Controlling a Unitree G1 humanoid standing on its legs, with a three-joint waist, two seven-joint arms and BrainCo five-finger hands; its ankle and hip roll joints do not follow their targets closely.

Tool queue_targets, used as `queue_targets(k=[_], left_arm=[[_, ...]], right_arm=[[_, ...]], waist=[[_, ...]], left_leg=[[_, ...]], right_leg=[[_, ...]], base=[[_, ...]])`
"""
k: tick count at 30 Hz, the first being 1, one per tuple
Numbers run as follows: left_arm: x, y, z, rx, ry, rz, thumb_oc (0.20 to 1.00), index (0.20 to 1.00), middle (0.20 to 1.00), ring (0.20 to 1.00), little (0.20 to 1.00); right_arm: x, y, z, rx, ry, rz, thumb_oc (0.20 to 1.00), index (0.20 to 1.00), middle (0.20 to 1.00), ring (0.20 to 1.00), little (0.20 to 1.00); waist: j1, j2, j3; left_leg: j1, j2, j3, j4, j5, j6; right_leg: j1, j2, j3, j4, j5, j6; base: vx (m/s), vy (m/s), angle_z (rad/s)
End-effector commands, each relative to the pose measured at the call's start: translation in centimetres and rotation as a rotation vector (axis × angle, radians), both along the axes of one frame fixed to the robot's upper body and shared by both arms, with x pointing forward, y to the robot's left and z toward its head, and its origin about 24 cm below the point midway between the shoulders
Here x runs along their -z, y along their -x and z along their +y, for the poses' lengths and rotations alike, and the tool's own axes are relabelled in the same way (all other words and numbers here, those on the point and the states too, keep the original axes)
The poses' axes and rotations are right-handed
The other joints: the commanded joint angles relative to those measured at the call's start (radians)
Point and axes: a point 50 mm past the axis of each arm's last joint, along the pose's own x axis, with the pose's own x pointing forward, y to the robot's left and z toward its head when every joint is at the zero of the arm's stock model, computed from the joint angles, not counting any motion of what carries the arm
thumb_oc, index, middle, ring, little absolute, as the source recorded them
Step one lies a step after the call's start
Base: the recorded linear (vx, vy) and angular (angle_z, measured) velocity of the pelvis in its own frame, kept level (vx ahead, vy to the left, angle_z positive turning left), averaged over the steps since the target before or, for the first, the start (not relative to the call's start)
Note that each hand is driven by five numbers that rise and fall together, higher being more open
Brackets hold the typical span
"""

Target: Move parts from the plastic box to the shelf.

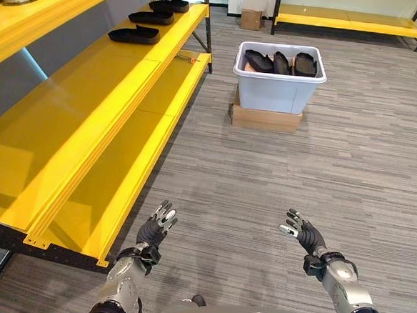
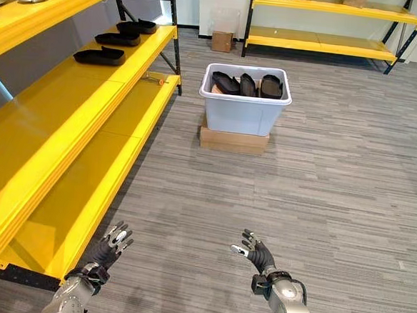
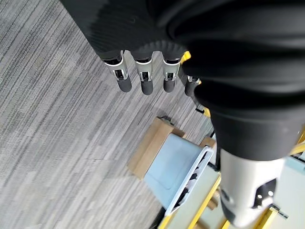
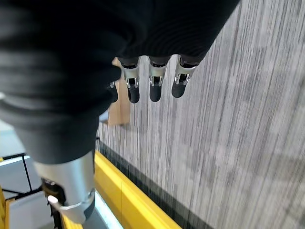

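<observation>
Parts, dark flat moulded pieces [image 1: 281,63], stood on edge inside the pale blue-grey plastic box [image 1: 278,90], which sat on a flat brown cardboard carton [image 1: 265,118] on the grey striped floor [image 1: 350,173]. Well short of the box, both hands hung low over bare floor and held nothing: the left hand [image 1: 158,227] showed loosely spread, relaxed fingers, and the right hand [image 1: 300,231] was likewise apart, its fingers slack, well clear of any part. Left of the box ran the long yellow metal shelf [image 1: 88,134], with three similar dark parts [image 1: 135,34] already lying at the end nearest the box and a broad bare stretch nearer the robot. Judging from this, no part was yet in hand, so the approach to the box remained. The risk ahead seemed to lie in the reach: the parts leaned close together, so fingers coming in askew might drag a neighbour out, or push on the box wall and slide it off the carton beneath it.
</observation>
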Motion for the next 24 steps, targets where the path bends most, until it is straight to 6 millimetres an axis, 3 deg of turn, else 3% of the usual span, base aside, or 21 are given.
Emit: queue_targets(k=[1, 11, 19, 24], left_arm=[[-1.7, -2.0, 0.2, 0.078, -0.096, -0.086, 1.0, 1.0, 1.0, 1.0, 1.0], [-1.4, -2.1, 0.5, 0.193, -0.383, -0.014, 1.0, 1.0, 1.0, 1.0, 1.0], [-1.4, -2.1, 0.4, 0.27, -0.443, 0.004, 1.0, 1.0, 1.0, 1.0, 1.0], [-1.3, -2.1, -0.1, 0.265, -0.365, 0.014, 1.0, 1.0, 1.0, 1.0, 1.0]], right_arm=[[-1.6, -2.0, -0.2, 0.037, 0.04, -0.098, 1.0, 1.0, 1.0, 1.0, 1.0], [-0.9, -1.7, -1.9, 0.256, 0.102, -0.027, 1.0, 1.0, 1.0, 1.0, 1.0], [0.1, -1.0, -3.1, 0.352, 0.125, 0.065, 1.0, 1.0, 1.0, 1.0, 1.0], [0.9, -0.4, -3.5, 0.423, 0.158, 0.12, 1.0, 1.0, 1.0, 1.0, 1.0]], waist=[[-0.001, -0.026, -0.012], [-0.02, -0.008, -0.012], [-0.021, -0.002, -0.015], [-0.019, 0.0, -0.016]], left_leg=[[0.002, 0.069, -0.015, 0.019, -0.008, -0.104], [0.005, 0.068, 0.004, 0.021, -0.009, -0.102], [0.003, 0.07, 0.012, 0.026, -0.011, -0.1], [0.006, 0.07, 0.015, 0.022, -0.011, -0.099]], right_leg=[[-0.019, -0.102, -0.044, -0.028, 0.103, 0.115], [-0.024, -0.1, -0.033, -0.025, 0.101, 0.117], [-0.024, -0.1, -0.032, -0.025, 0.101, 0.116], [-0.024, -0.099, -0.034, -0.025, 0.101, 0.116]], base=[[0.0, 0.0, 0.0], [0.0, 0.01, -0.03], [0.0, 0.0, 0.0], [0.0, 0.0, 0.0]])
